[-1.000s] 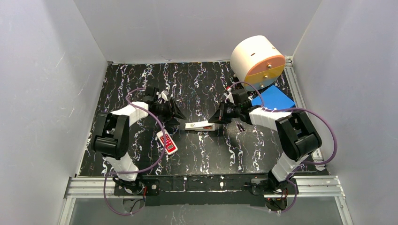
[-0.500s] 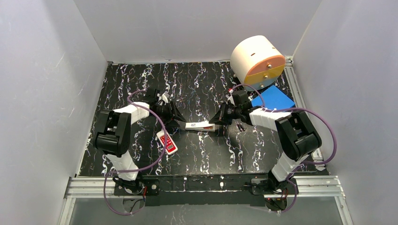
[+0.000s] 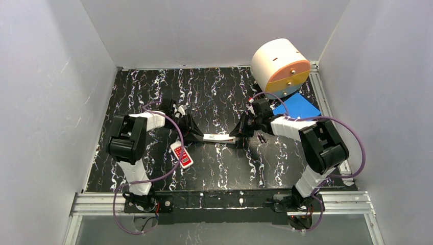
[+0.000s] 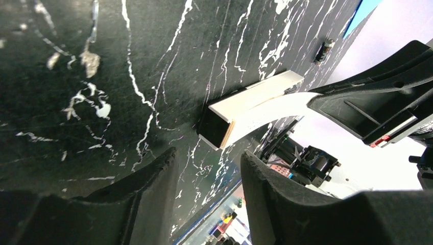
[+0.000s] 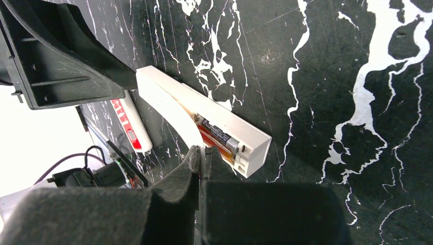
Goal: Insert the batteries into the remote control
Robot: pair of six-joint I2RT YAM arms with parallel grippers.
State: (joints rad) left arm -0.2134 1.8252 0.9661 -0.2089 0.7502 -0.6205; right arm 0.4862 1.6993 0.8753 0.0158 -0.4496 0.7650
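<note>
Pinched thin white cover (image 5: 171, 109) in right gripper (image 5: 201, 155) beside remote control (image 5: 240, 130) holding batteries (image 5: 217, 133), with left gripper (image 4: 208, 155) partly open near its end.

Table (image 3: 219, 87): black with white marble veining. Remote control (image 3: 217, 137) and its battery cover (image 5: 178, 120): white. Batteries (image 5: 217, 133) in the bay: one black, one red-orange. Shorter remote (image 3: 182, 154): white body, red face. Drum (image 3: 280, 66): cream, with an orange-and-blue front. Box (image 3: 296, 108): blue.

A short white remote with a red button face (image 3: 182, 155) lies on the black, white-veined tabletop (image 3: 214, 87). In the far right corner sits a cream drum (image 3: 280, 68) with an orange-and-blue face, and a flat blue block (image 3: 297, 108) lies just beside it.
</note>
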